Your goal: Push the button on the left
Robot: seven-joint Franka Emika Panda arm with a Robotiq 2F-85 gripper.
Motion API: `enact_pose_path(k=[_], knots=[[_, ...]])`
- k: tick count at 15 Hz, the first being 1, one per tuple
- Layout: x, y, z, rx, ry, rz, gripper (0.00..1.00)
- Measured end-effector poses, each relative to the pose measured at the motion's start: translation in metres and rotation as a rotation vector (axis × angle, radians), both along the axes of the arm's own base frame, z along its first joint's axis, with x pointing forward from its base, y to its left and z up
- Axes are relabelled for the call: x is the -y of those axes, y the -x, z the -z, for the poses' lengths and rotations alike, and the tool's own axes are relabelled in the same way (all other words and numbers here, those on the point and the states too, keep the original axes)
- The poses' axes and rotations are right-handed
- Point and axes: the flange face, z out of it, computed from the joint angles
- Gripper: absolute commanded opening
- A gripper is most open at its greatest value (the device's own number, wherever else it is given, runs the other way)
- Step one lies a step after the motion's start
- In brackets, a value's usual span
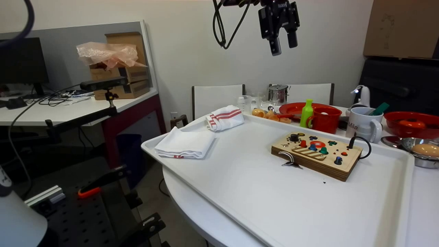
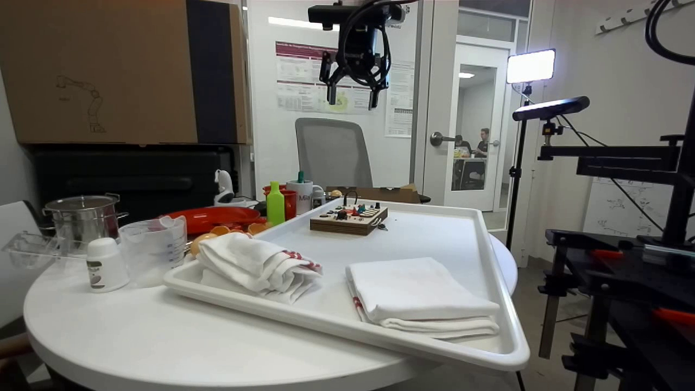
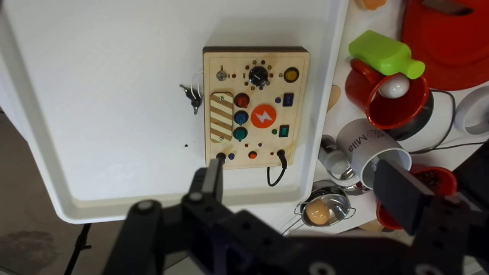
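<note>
A wooden control board (image 1: 315, 156) lies flat on the white tray in both exterior views (image 2: 345, 224) and in the wrist view (image 3: 263, 135). It carries knobs, switches and small lights. A round yellow button (image 3: 291, 75) is in its upper right corner in the wrist view, and towards its far left end in an exterior view (image 1: 301, 134). A small red button (image 3: 252, 154) is near its lower edge in the wrist view. My gripper (image 1: 284, 44) is open and empty, high above the table and well apart from the board. Its fingers are spread in the wrist view (image 3: 300, 172).
The white tray (image 1: 223, 178) holds folded towels (image 1: 185, 142) and keys (image 3: 193, 98) beside the board. A black cable (image 3: 283, 172) leaves the board. Along the tray stand a green bottle (image 1: 306, 114), red mug (image 1: 325, 120), white mug (image 1: 360, 123) and strainer (image 3: 340, 206).
</note>
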Motion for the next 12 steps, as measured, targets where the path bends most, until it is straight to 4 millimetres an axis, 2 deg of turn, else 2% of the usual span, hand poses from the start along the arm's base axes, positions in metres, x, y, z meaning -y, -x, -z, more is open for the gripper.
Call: enact_pose_path(k=[5,12], knots=[[0.007,-0.008,0.02,-0.026,-0.004,0.014,1.0],[0.038,-0.04,0.048,-0.041,0.003,0.065,1.0]])
